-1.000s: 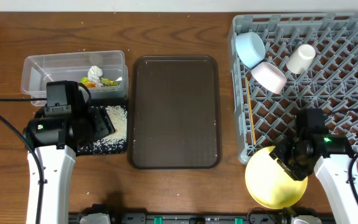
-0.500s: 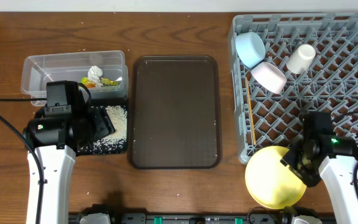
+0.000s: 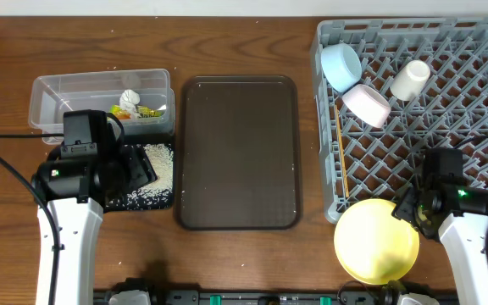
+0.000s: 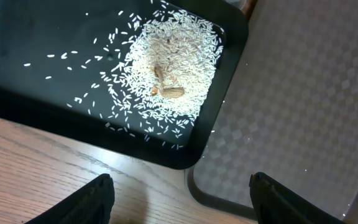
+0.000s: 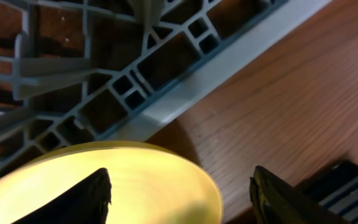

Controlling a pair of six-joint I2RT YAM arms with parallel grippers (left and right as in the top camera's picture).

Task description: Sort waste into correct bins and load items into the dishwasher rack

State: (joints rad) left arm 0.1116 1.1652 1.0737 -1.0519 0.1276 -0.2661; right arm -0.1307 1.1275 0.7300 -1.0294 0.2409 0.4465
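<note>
Since a second ago, our right gripper (image 5: 180, 190) has slid right, off the yellow plate (image 3: 371, 246), and its jaws have spread; it grasps nothing. We see the plate on the table at the near left corner of the grey dishwasher rack (image 3: 447, 127), outside it. In the rack's far left sit the light blue bowl (image 3: 341, 66), pink bowl (image 3: 366, 104) and small cup (image 3: 411, 80), with chopsticks (image 3: 341, 152) along the left wall. Our left gripper (image 4: 179, 193) hangs released over the black tray (image 4: 42, 37), near the rice (image 4: 173, 68). The wrapper (image 3: 148, 111) and white scrap (image 3: 129, 100) lie in the clear box (image 3: 58, 93).
</note>
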